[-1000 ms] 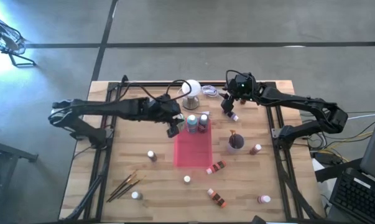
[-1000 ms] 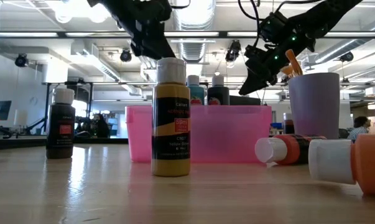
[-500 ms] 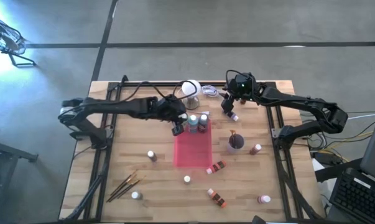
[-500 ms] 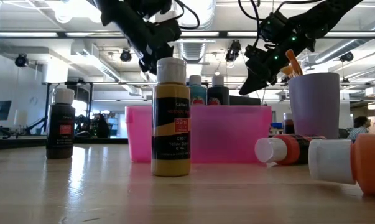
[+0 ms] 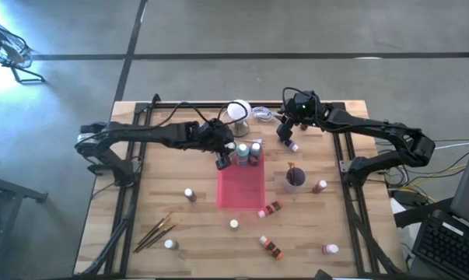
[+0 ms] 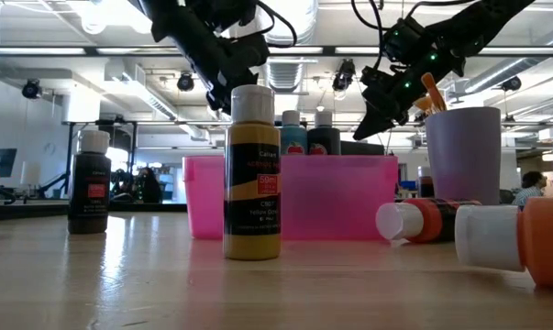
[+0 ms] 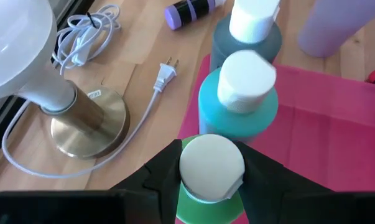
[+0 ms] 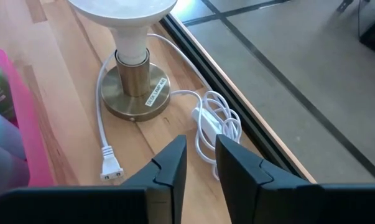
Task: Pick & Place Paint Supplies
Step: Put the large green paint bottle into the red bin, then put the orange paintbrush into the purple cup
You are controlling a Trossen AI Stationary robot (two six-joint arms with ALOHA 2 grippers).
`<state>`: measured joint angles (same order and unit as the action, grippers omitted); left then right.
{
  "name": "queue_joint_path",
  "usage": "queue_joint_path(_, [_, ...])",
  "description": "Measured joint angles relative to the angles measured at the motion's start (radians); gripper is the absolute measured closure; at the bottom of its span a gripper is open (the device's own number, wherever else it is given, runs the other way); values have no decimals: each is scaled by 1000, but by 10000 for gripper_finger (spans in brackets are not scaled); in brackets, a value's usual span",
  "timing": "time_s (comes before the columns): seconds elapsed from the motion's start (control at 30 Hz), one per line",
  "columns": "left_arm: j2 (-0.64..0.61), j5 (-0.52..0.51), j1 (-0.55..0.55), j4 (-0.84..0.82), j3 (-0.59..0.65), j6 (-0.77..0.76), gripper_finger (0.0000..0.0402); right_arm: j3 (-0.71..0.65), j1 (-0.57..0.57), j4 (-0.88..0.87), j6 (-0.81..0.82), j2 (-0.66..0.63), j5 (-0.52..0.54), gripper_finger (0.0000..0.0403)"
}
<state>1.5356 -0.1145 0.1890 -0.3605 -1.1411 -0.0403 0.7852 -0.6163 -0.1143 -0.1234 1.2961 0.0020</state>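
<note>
My left gripper (image 7: 211,180) is shut on a small green bottle with a white cap (image 7: 211,163), at the far left corner of the pink tray (image 5: 240,190). A teal bottle (image 7: 237,112) and a dark grey one (image 7: 249,37) stand upright in the tray just beyond it. My right gripper (image 8: 199,155) hovers over the table's far side, near the lamp-like stand (image 8: 134,74). Its fingers are a narrow gap apart with nothing between them. A purple bottle (image 5: 293,145) lies on its side on the wood just below this gripper. My left gripper pinches the green bottle at its white cap (image 7: 237,163), one finger (image 7: 159,177) on each side. The fingers come slanting down from the table's left. The bottle stays upright below them; its base is hidden, so whether it rests in the tray cannot be told.
A purple cup (image 5: 295,177) holding a brush stands right of the tray. Several small bottles are scattered over the near half, some upright (image 5: 190,194), some lying (image 5: 271,247). Brushes (image 5: 158,232) lie near left. The stand's white cord (image 8: 215,127) trails beside its base.
My left gripper has moved down and toward the table's right, carrying the green bottle up to the tray's far left corner beside the teal bottle. It is still moving slowly there.
</note>
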Motion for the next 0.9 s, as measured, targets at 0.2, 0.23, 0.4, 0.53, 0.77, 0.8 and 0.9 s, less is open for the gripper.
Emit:
queue_joint_path(0.2, [-33, -4, 0, -6, 1, 2, 241, 0, 1, 0, 0, 0, -1, 335])
queue_joint_path(0.23, [-36, -4, 0, -7, 1, 2, 241, 0, 1, 0, 0, 0, -1, 334])
queue_joint_path(0.4, [-63, -3, 0, -31, 1, 2, 240, 0, 1, -1, 0, 0, -1, 320])
queue_joint_path(0.53, [-126, -3, -1, -91, -13, 1, 239, 0, 1, 0, -4, 0, -1, 305])
queue_joint_path(0.77, [-280, -2, -3, -222, -56, -12, 239, 0, 0, -1, -7, 0, 0, 283])
queue_joint_path(0.8, [-306, -1, -3, -238, -51, -17, 239, 0, 0, -3, -7, 0, 0, 280])
queue_joint_path(0.9, [-389, -2, -3, -268, -13, -28, 239, -2, 0, -8, -3, 0, 2, 271])
